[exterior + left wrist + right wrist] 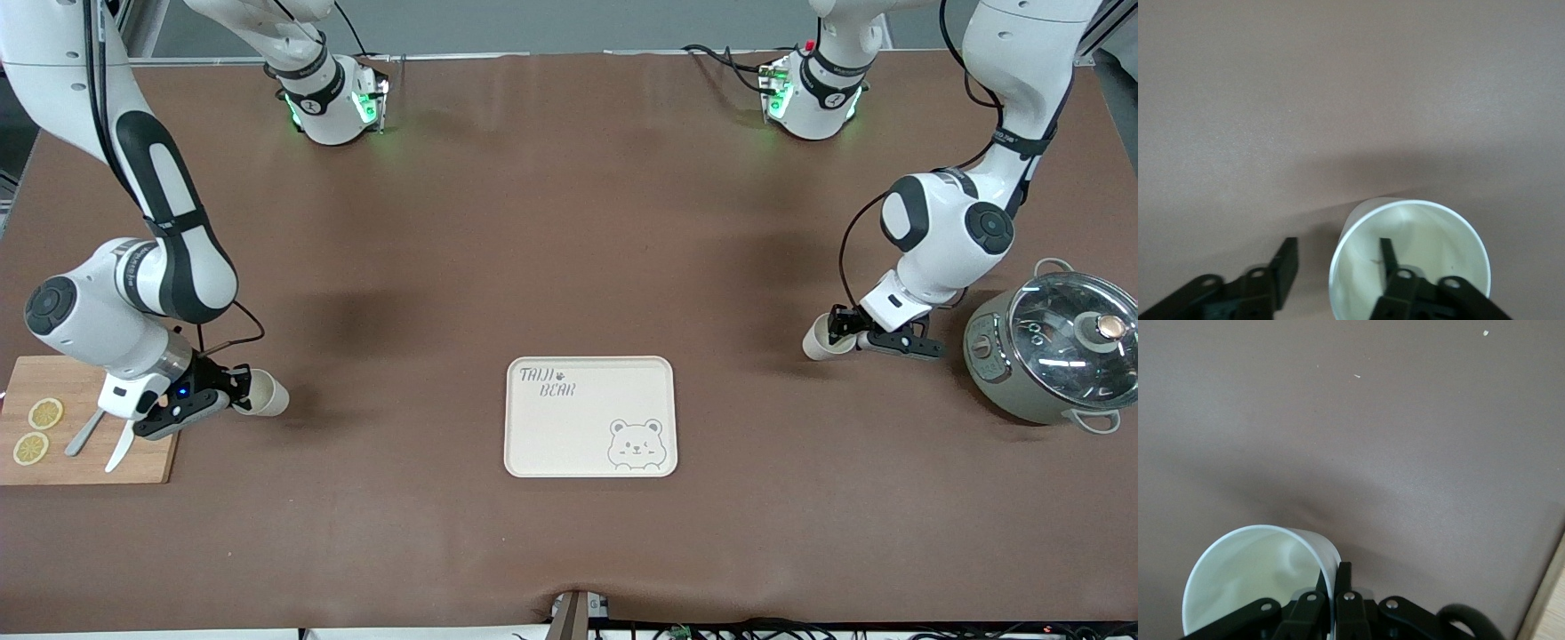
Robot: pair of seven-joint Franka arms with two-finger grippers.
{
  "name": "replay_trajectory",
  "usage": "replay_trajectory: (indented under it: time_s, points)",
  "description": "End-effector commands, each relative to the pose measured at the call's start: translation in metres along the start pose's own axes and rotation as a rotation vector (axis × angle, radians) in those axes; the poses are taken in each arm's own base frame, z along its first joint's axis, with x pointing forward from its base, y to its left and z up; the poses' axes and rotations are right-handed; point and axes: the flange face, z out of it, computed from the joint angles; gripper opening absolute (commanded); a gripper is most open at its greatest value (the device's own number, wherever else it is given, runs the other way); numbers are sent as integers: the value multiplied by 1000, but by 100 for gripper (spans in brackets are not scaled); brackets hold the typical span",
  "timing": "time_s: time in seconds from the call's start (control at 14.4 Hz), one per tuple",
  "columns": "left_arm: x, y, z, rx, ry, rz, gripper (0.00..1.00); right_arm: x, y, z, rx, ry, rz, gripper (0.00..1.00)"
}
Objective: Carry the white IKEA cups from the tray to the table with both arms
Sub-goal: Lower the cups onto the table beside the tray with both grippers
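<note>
One white cup [269,397] lies tilted on its side low by the table at the right arm's end, mouth toward my right gripper [238,391]. In the right wrist view the gripper [1336,570] is shut on this cup's [1251,577] rim wall. The other white cup [815,340] is tilted the same way at the left arm's end. My left gripper [840,331] is at its mouth. In the left wrist view that gripper [1337,247] is open, one finger inside the cup [1418,233] and one outside, with a gap to the wall.
A cream bear-print tray [578,427] lies mid-table, nearer the front camera. A wooden cutting board [89,467] with lemon slices and a knife sits under the right arm. A pot with a glass lid [1053,347] stands beside the left gripper.
</note>
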Motion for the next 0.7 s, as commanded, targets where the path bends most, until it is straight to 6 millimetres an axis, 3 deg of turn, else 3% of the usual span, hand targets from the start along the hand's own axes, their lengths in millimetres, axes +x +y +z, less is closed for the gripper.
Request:
replay_trajectory:
  time_s: [0.0, 0.28, 0.63]
  points:
    - [3, -3, -3, 1, 17, 7, 100, 0, -5, 12, 2, 23, -7, 0]
    - [2, -4, -14, 7, 22, 5, 100, -1, -7, 19, 1, 22, -8, 0]
    - [11, -11, -54, -3, -22, 0, 100, 0, -8, 22, 2, 22, -10, 0]
